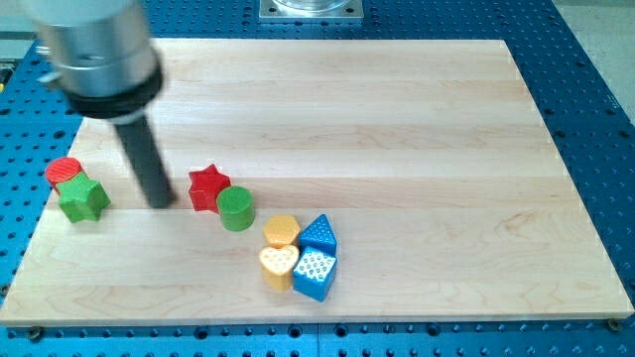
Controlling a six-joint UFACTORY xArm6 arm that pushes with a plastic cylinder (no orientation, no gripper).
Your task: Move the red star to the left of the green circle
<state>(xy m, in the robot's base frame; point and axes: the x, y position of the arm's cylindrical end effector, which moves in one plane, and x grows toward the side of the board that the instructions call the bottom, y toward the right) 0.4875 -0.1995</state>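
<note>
The red star (207, 186) lies on the wooden board (397, 119), left of centre. The green circle (236, 209) sits just to its lower right, touching or nearly touching it. My tip (160, 203) is the lower end of the dark rod, a short way to the left of the red star, with a small gap between them.
A red circle (63, 173) and a green star (83, 198) sit together near the board's left edge. A yellow hexagon (282, 231), a yellow heart (279, 266), a blue triangle (319, 234) and a blue block (315, 272) cluster below centre.
</note>
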